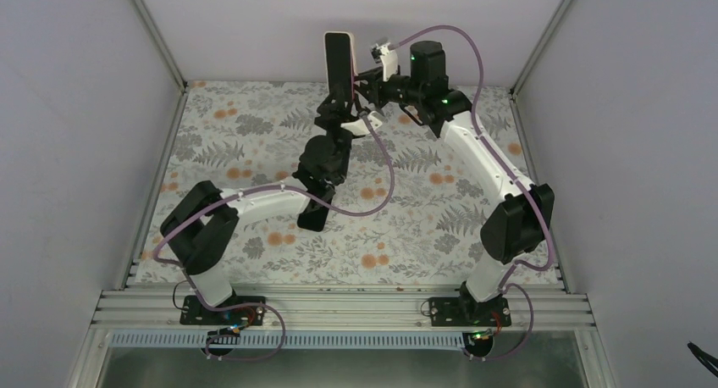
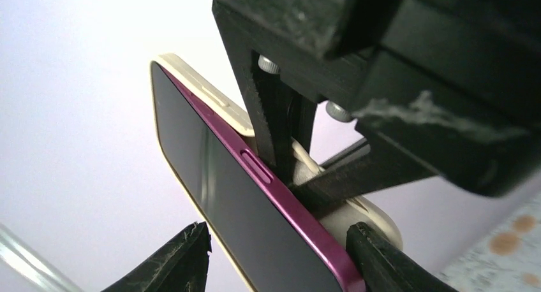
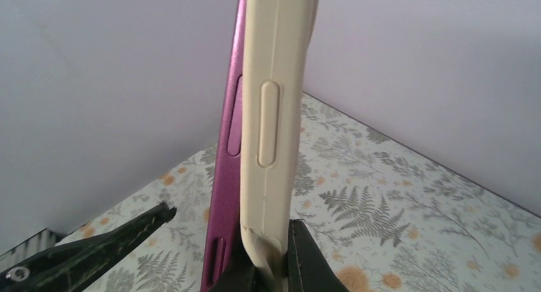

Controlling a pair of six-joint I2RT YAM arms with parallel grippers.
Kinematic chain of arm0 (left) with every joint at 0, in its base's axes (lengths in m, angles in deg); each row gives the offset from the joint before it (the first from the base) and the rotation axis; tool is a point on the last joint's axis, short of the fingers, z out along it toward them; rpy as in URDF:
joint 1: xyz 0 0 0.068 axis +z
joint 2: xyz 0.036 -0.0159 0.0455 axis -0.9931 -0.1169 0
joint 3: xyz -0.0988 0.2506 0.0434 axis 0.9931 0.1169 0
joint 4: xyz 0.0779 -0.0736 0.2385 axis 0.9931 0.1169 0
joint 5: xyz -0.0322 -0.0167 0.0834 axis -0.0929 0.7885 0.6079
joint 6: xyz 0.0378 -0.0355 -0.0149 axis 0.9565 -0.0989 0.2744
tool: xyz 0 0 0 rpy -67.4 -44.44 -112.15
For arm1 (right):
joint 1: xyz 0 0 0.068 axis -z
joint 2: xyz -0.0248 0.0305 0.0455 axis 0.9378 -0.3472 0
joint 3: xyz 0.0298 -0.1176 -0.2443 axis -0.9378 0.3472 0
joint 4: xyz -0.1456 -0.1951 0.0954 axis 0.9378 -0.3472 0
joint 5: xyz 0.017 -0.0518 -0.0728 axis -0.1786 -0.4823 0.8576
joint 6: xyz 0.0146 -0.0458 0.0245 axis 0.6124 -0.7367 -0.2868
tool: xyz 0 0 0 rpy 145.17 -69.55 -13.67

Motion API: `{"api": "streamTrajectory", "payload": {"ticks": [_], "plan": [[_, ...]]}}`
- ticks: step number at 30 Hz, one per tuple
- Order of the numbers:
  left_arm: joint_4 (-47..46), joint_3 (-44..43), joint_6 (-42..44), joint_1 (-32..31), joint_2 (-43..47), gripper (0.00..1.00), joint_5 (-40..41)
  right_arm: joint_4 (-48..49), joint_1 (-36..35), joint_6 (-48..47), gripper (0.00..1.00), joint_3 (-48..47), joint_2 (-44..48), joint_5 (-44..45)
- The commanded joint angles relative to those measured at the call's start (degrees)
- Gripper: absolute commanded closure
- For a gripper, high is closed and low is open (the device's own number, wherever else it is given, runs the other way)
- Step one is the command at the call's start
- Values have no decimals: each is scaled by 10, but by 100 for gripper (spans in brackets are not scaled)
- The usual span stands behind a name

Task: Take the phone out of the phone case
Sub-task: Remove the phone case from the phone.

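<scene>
Your left gripper (image 2: 279, 241) has its jaws open around the lower end of the phone (image 2: 217, 190), closing on it above the far end of the table (image 1: 254, 134). Your right gripper (image 2: 292, 177) meets the cream phone case (image 3: 274, 81) where its edge stands off the phone. Those jaws pinch it.

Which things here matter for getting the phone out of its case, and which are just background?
Job: phone, case, left gripper closing on the phone, right gripper at the case.
Just there: flowered table cover, grey walls, purple cables.
</scene>
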Motion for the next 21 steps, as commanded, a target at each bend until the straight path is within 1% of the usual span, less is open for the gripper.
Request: {"api": "streamTrajectory", "payload": {"ticks": [1,4,7,10,18,21], "plan": [[-311,-6,143,20,-14,47,27,-78,-5,-37,97,21,6,-114],[-395,-6,214,17,-42,49,8,-90,-5,-56,97,23,-2,-158],[-458,-18,260,16,-66,50,2,-93,-4,-64,97,29,-5,-167],[-459,-20,257,21,-66,54,5,-95,-5,-72,97,32,-7,-183],[-457,-12,246,33,-69,69,18,-103,-5,-82,97,27,-12,-203],[-456,-11,241,35,-71,70,21,-106,-5,-84,97,26,-14,-205]]}}
